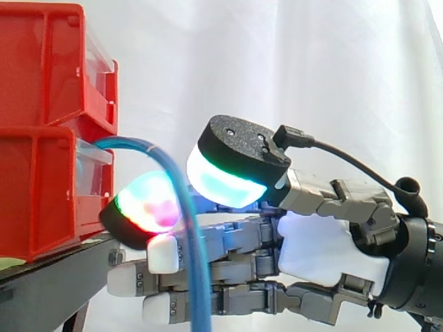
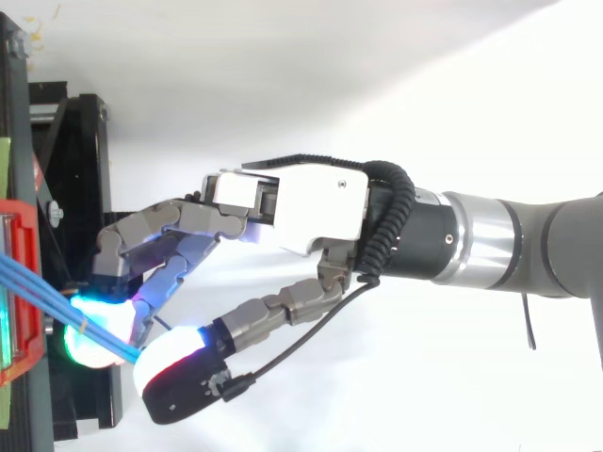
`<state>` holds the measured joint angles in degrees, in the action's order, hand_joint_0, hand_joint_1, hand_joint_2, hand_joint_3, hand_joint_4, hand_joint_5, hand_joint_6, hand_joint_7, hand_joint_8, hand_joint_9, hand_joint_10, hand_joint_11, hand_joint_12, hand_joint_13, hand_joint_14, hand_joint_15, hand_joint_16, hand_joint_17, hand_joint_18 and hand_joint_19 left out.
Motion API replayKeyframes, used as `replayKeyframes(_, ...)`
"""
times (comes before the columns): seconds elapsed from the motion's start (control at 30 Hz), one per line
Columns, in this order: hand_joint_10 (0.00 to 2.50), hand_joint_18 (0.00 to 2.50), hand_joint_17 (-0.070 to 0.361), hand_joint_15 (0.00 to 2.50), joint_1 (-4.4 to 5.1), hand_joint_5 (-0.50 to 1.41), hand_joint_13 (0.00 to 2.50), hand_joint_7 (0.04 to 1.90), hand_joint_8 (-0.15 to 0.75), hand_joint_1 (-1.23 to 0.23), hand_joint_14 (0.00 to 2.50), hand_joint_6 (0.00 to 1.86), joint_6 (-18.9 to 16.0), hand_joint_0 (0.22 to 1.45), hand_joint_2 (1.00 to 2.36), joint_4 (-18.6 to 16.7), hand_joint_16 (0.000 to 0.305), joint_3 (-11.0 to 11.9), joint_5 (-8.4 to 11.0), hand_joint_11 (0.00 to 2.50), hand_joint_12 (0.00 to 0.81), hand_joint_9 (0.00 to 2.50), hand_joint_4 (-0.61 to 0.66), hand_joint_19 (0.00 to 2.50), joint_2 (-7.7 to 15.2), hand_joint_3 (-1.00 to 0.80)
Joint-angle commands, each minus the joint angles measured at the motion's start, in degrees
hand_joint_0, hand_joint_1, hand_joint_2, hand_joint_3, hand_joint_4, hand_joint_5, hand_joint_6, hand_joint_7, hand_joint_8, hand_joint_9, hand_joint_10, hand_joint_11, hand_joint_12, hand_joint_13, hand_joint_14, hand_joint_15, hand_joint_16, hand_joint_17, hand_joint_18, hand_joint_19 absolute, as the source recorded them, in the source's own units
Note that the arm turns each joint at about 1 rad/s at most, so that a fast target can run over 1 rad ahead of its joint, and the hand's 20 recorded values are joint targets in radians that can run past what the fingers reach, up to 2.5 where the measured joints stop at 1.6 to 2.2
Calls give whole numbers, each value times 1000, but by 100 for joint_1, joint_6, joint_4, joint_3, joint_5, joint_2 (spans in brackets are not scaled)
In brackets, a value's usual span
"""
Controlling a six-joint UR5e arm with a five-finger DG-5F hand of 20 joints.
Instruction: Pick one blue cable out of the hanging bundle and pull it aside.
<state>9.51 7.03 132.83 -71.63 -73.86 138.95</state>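
Where the blue cables [image 1: 188,235] arc out of the red bins [image 1: 41,200] beyond the fingertips and hang down, you have the robot hand [image 1: 318,250] clamped on them, with the thumb pad [image 1: 225,181] and a curled finger's pad [image 1: 145,206] pressing from opposite sides. Below the pinch, the strands cross its straighter fingers. You cannot tell how many are caught.

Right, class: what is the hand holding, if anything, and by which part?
The hand pinches the cables between two glowing pads, just below their bend out of the bin.
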Motion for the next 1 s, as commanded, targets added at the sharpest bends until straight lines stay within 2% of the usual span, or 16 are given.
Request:
replayKeyframes(0.0, 12, 510, 109, 233, -20, -161, 563, 988, 321, -869, 9, 858, 0, 625, 1020, 243, 48, 0, -49, 351, 350, 862, 53, 410, -61, -210)
replayKeyframes(0.13, 14, 534, 108, 226, -20, -172, 569, 976, 316, -921, 9, 885, 0, 674, 1019, 436, 48, 0, -111, 365, 349, 856, 18, 401, -70, -262)
replayKeyframes(0.17, 14, 536, 108, 224, -29, -175, 576, 951, 314, -921, 9, 892, 0, 682, 1017, 498, 48, 0, -181, 364, 348, 859, 21, 403, -79, -290)
replayKeyframes(0.27, 12, 566, 105, 240, -29, -176, 598, 893, 314, -922, 10, 890, -9, 688, 1001, 498, 47, 0, -190, 386, 348, 882, 78, 412, -79, -497)
replayKeyframes(0.3, 13, 565, 105, 243, -29, -172, 609, 890, 318, -907, 9, 885, -9, 664, 1000, 498, 47, 0, -190, 387, 347, 905, 105, 430, -79, -500)
replayKeyframes(0.4, 13, 596, 109, 268, -46, -160, 641, 909, 342, -848, 10, 871, -18, 552, 1000, 498, 48, 0, -181, 397, 358, 964, 118, 462, -149, -500)
replayKeyframes(0.43, 13, 596, 109, 268, -46, -160, 641, 909, 342, -848, 10, 871, -18, 552, 1000, 498, 48, 0, -190, 397, 358, 964, 118, 462, -175, -500)
replayKeyframes(0.47, 12, 628, 116, 283, -46, -150, 668, 927, 359, -778, 10, 862, -18, 498, 1000, 507, 52, 0, -181, 390, 378, 989, 127, 473, -210, -500)
replayKeyframes(0.53, 12, 638, 119, 284, -55, -138, 677, 968, 369, -758, 10, 849, -18, 488, 1000, 524, 53, 0, -181, 390, 383, 1003, 127, 478, -228, -500)
replayKeyframes(0.57, 12, 663, 122, 281, -64, -131, 696, 971, 379, -693, 10, 845, -18, 474, 1000, 568, 54, 0, -190, 387, 392, 1034, 125, 488, -272, -500)
replayKeyframes(0.7, 12, 672, 118, 285, -81, -117, 708, 1021, 372, -622, 11, 837, -18, 503, 1000, 709, 53, 0, -199, 382, 384, 1061, 122, 504, -316, -500)
replayKeyframes(0.8, 13, 658, 111, 295, -99, -113, 709, 1067, 369, -630, 11, 844, -18, 559, 1000, 709, 49, 0, -199, 394, 370, 1078, 120, 520, -325, -491)
replayKeyframes(0.9, 14, 675, 106, 301, -108, -111, 722, 1124, 362, -709, 12, 860, -18, 603, 1014, 709, 47, 0, -199, 431, 362, 1089, 116, 515, -325, -336)
replayKeyframes(0.97, 18, 682, 104, 311, -125, -114, 725, 1130, 357, -772, 12, 866, -18, 617, 1017, 709, 46, 0, -190, 459, 362, 1081, 123, 506, -325, -294)
